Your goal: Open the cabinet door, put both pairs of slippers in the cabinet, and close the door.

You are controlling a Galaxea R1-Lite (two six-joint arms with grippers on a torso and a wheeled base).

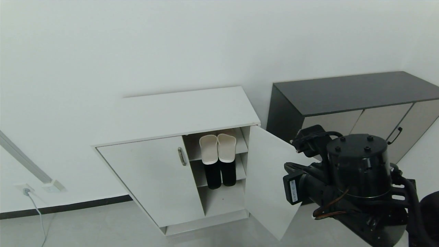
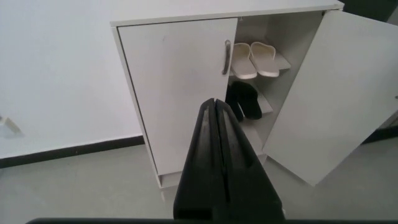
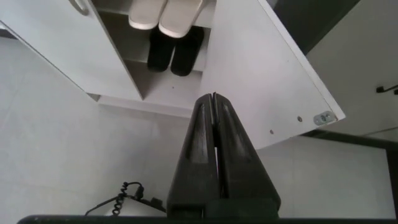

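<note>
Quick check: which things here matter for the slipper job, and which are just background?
Job: white cabinet, its open door, white slippers, black slippers.
Lying about: dark cabinet, wall socket.

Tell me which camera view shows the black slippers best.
The left wrist view is best. There the black slippers lie clear of the white slippers above them. In the head view and the right wrist view, the white pair overlaps one end of the black pair, hiding part of it.

Black right arm [image 1: 319, 192]: round cap [image 1: 356, 152], four screws [image 1: 369, 138], white label [image 1: 292, 191], perhaps copper-coloured cables [image 1: 330, 210]; right pincer [image 3: 214, 99] black, tapered.
</note>
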